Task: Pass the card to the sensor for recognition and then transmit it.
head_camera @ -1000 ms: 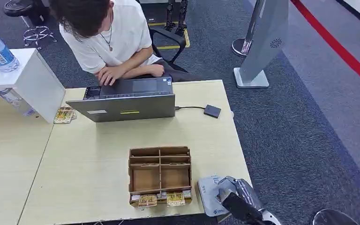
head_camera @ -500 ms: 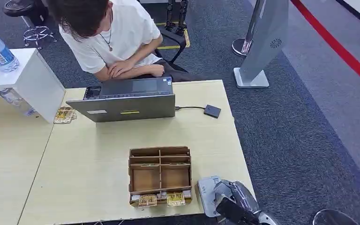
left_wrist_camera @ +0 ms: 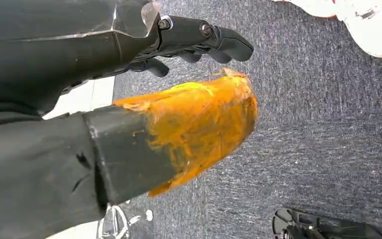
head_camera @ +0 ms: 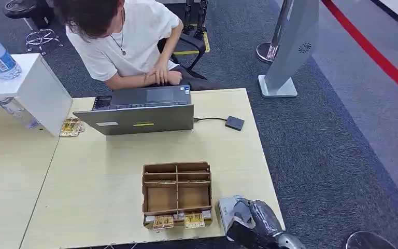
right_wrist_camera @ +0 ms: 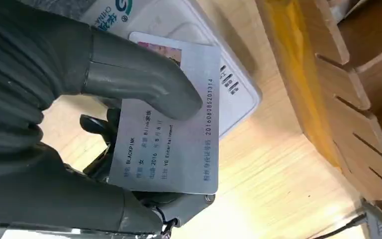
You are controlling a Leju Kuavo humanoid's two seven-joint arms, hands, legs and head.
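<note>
My right hand point(head_camera: 254, 223) hangs over the table's near right corner and holds a grey ID card point(right_wrist_camera: 179, 144) pinched under its thumb point(right_wrist_camera: 144, 84), printed side up. Just beneath the card lies the flat white card sensor point(head_camera: 227, 209) point(right_wrist_camera: 194, 25), partly hidden by the hand in the head view. My left hand point(left_wrist_camera: 199, 42) hangs down over grey carpet with its fingers open and nothing in it; an orange-smeared thumb point(left_wrist_camera: 199, 124) is in front.
A brown divided cardboard box point(head_camera: 176, 193) stands left of the sensor, small packets in its front row. A person sits behind a grey laptop point(head_camera: 142, 110) at the far edge. A small black device point(head_camera: 234, 123) lies right of it. A white box point(head_camera: 26, 85) is far left.
My right hand has lowered and slid slightly left over the sensor with the card. The person's hand moved off the laptop.
</note>
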